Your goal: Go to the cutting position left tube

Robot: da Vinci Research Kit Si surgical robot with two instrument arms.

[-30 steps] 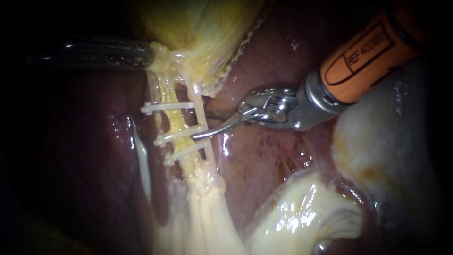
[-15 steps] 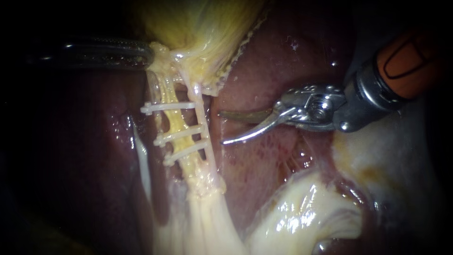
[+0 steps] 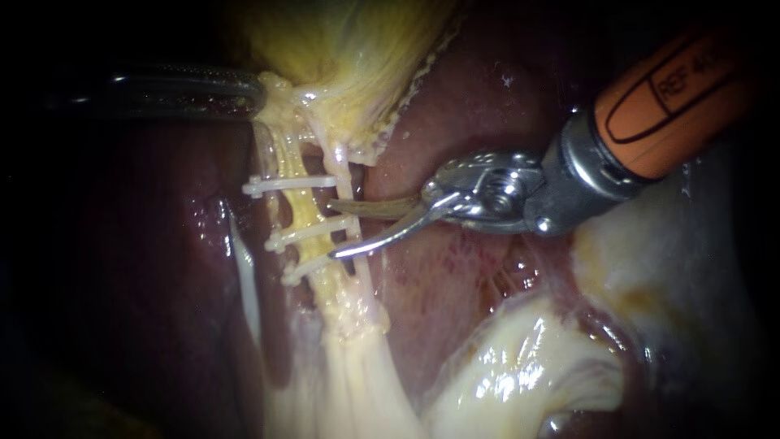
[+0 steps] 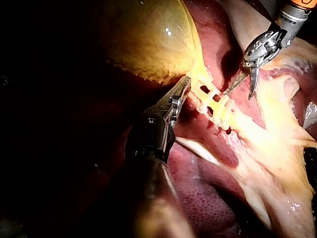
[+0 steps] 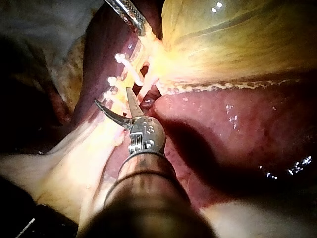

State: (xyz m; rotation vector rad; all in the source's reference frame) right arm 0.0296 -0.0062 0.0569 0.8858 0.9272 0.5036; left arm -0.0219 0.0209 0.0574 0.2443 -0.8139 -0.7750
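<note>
The gallbladder at 12 o'clock is mustard yellow with fine pale streaks, edged by a cream dotted border. The liver is glossy maroon, faintly speckled with red. Three clips are white; the tube beneath them is butter yellow. The right instrument, from 2 o'clock, has a bright orange shaft with a black-outlined label, a silver tool and one brownish blade. The left instrument at 10 o'clock is dark grey with white glints. The fatty tissue at 5 o'clock is cream.
</note>
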